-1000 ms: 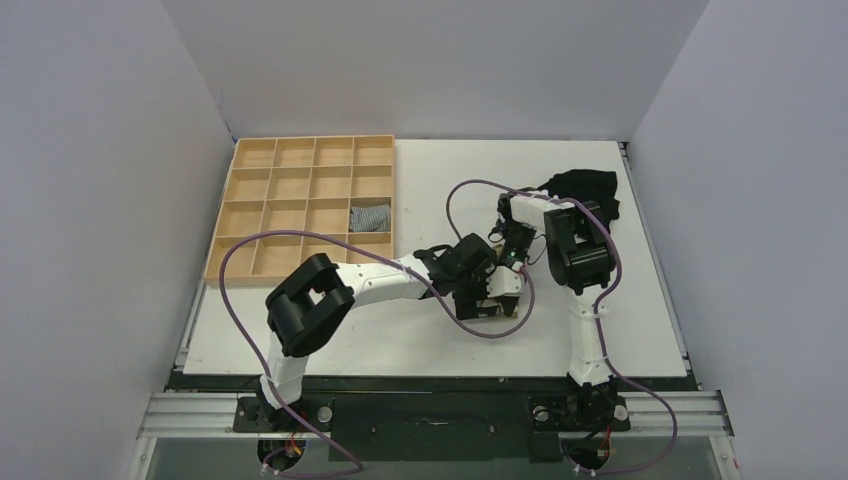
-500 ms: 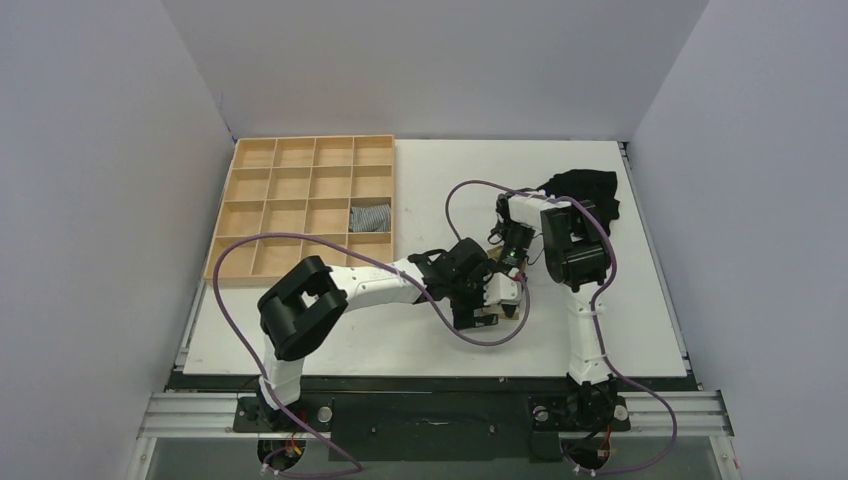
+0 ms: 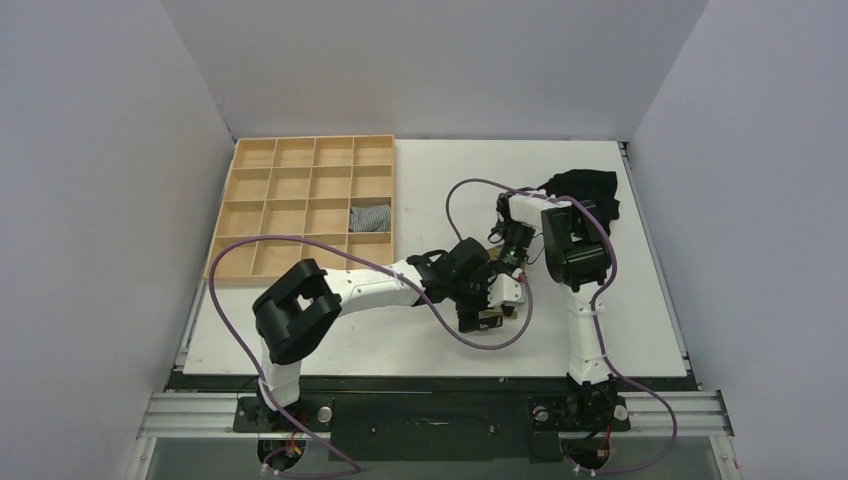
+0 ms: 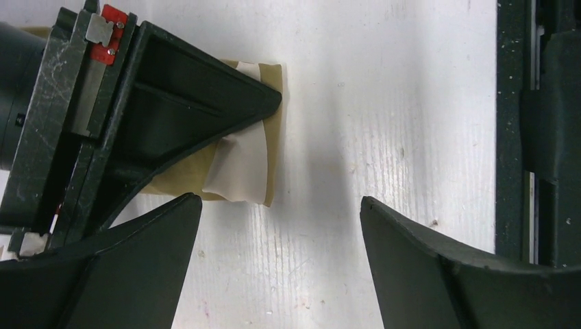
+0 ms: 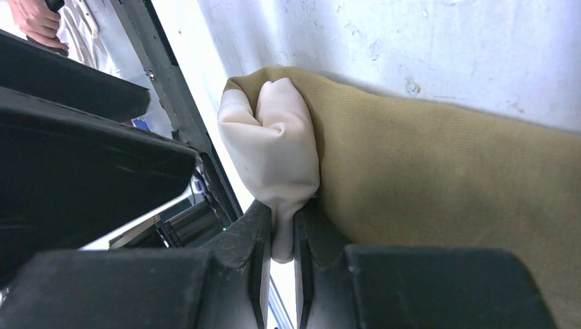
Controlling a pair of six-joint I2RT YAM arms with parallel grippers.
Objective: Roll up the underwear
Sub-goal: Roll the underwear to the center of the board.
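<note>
A white table (image 3: 420,180) fills a grey-walled booth, with a wooden compartment tray (image 3: 314,138) at ten o'clock from the table's middle and a black garment (image 3: 585,190) at two o'clock. One tray cell holds a small striped cloth roll (image 3: 371,216).

The underwear (image 5: 438,164) lies flat on the table at about four o'clock from centre, beneath both wrists. From overhead the arms hide nearly all of it, so its full outline cannot be judged.

The right gripper (image 5: 284,212) is clenched on the bunched cream panel (image 5: 274,144) at the garment's end. It likely holds there to keep the first turn of the roll from springing back.

The left gripper (image 4: 281,205) stands released, with wide jaws and only bare table between them. In its own view it sits at six o'clock of the khaki edge, just beside it and probably not touching. That placement reads as readiness to take over or press the fold. The roll looks barely begun.
</note>
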